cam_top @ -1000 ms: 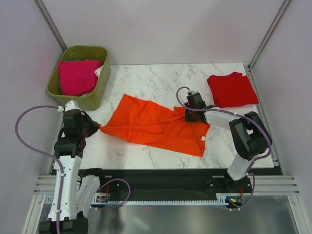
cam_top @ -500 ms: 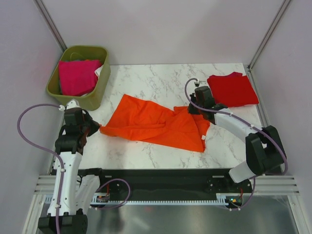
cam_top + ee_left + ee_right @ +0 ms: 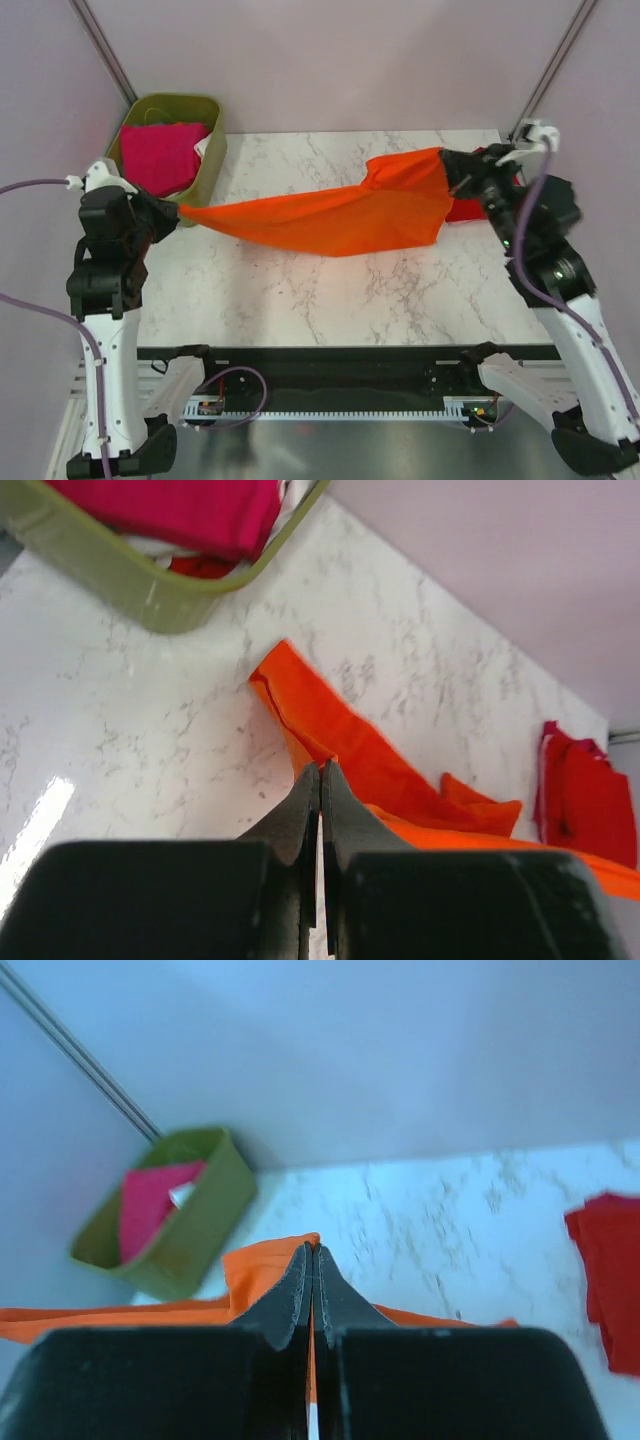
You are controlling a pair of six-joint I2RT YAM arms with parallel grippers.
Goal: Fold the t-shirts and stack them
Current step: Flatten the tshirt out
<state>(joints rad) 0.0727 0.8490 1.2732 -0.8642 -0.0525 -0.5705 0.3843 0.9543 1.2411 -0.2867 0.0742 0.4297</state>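
1. Found the left claw (image 3: 172,210) pressed together on one end of the orange t-shirt (image 3: 330,215); in its wrist view saw the claw (image 3: 320,775) with no gap between the fingers and orange cloth (image 3: 340,750) running away from the tips.
2. Found the right claw (image 3: 457,180) likewise pinched on the opposite end of that shirt, at the far right of the desk (image 3: 330,290); in its wrist view saw a thin orange strip caught between the closed fingers of the claw (image 3: 312,1255), with more of the shirt (image 3: 255,1265) spread behind.
3. Saw the orange t-shirt stretched between the two claws, lifted over the marble-patterned desk, narrow at the left end and wider at the right. Could not tell whether its lower edge touched the desk.
4. Noted the red t-shirt (image 3: 462,212) lying folded on the desk at the far right, mostly hidden by the orange cloth and the right arm from above, and clearer in the wrist views (image 3: 590,800) (image 3: 615,1270).
5. Noted the pink t-shirt (image 3: 160,155) inside the olive-green bin (image 3: 205,175) at the far left corner, just behind the left claw.
6. Spotted a white scrap (image 3: 203,148) beside the pink shirt in the bin; too small to tell whether it carried any writing.
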